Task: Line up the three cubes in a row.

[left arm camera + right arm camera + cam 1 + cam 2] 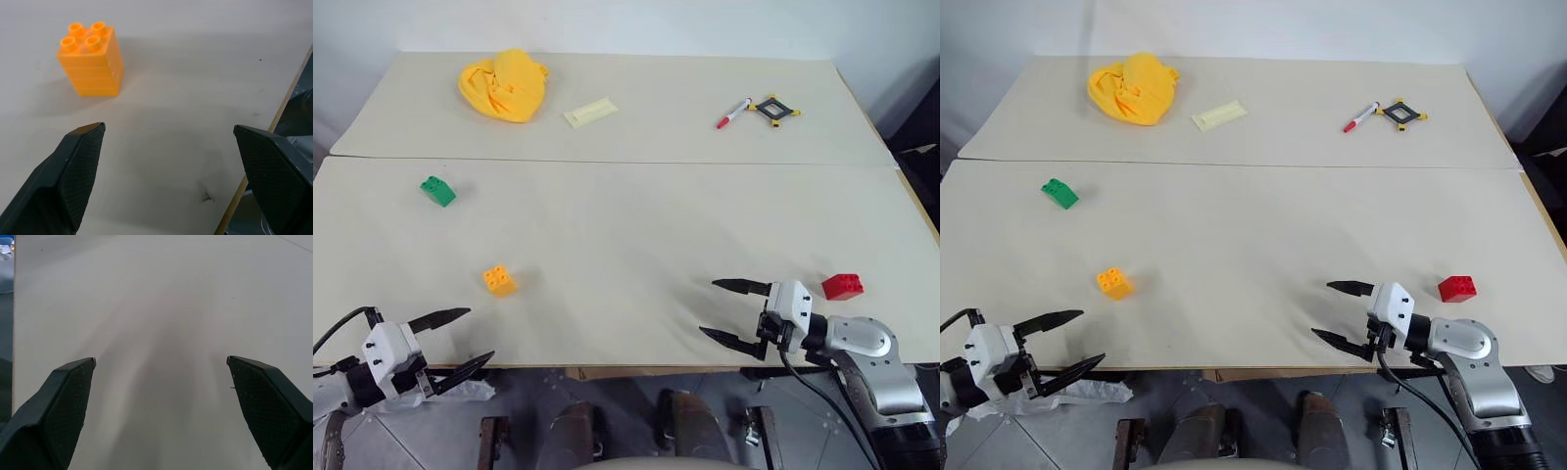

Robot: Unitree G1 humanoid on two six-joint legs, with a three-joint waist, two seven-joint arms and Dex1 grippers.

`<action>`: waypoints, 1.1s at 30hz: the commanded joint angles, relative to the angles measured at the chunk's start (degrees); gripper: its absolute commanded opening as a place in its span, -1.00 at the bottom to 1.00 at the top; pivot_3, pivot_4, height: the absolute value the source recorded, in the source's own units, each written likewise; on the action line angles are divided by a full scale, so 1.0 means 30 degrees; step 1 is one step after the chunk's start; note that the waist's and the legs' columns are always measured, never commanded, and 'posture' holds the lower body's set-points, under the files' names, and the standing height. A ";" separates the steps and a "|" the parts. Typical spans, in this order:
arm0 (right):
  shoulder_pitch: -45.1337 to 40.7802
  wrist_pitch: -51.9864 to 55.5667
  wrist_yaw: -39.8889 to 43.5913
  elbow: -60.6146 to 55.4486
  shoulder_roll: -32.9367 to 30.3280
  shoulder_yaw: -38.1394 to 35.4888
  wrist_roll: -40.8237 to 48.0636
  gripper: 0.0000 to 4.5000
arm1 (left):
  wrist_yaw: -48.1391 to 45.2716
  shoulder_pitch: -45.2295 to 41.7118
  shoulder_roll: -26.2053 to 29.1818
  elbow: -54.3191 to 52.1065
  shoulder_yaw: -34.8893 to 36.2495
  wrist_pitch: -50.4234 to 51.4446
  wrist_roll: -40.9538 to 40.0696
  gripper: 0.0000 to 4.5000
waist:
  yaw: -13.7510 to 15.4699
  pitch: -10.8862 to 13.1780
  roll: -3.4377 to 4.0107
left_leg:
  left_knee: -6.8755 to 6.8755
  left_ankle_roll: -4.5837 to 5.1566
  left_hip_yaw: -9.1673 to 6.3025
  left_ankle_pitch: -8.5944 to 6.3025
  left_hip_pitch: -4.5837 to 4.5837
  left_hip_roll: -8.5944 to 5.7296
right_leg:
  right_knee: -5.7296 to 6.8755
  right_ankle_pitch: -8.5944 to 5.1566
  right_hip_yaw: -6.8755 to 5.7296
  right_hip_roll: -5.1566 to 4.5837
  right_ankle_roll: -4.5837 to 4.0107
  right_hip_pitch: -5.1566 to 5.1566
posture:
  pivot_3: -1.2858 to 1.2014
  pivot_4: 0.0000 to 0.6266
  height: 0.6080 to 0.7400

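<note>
Both my left claw (453,340) and right claw (731,312) gape wide, empty. The orange cube (499,281), lower left, looks light, rigid, slick; I'd pinch its flat sides.

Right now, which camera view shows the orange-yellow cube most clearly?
The left wrist view: the orange-yellow cube appears close, with its four top studs distinct, beyond the open left gripper. Both eye views show it small on the table, near the robot's left.
</note>
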 commanded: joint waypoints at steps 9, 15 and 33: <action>0.2222 0.1402 -0.3766 -0.1984 0.0205 -0.6514 0.2893 1.00 | 0.1062 0.1290 0.0703 -0.8458 -0.1652 0.6851 -0.3740 0.99 | 0.0407 -0.0009 0.0034 | 0.0030 0.0001 -0.0096 -0.0006 -0.0003 -0.0013 | -0.0052 0.0000 0.0064 -0.0023 0.0001 0.0092 | 0.03 -0.52 1.00; 0.5528 0.0946 -0.5058 -0.0509 0.0290 -1.2301 0.3269 1.00 | 0.1492 -0.3135 -0.0286 -0.8356 -0.6810 0.7050 -0.1709 0.99 | 0.0911 -0.0072 0.0153 | 0.0036 0.0000 -0.0154 -0.0008 0.0047 -0.0032 | -0.0111 0.0003 0.0027 0.0104 0.0002 0.0213 | 0.03 -0.52 1.00; 0.9509 0.0246 -0.5698 0.2795 0.0655 -1.7279 0.4668 1.00 | -0.0642 -0.9639 -0.2305 -0.3520 -1.1164 0.6667 -0.0126 0.99 | 0.0002 -0.0217 0.0392 | -0.0149 0.0004 0.0063 -0.0028 0.0344 0.0031 | -0.0159 -0.0003 0.0168 0.0057 -0.0013 0.0307 | 0.03 -0.52 1.00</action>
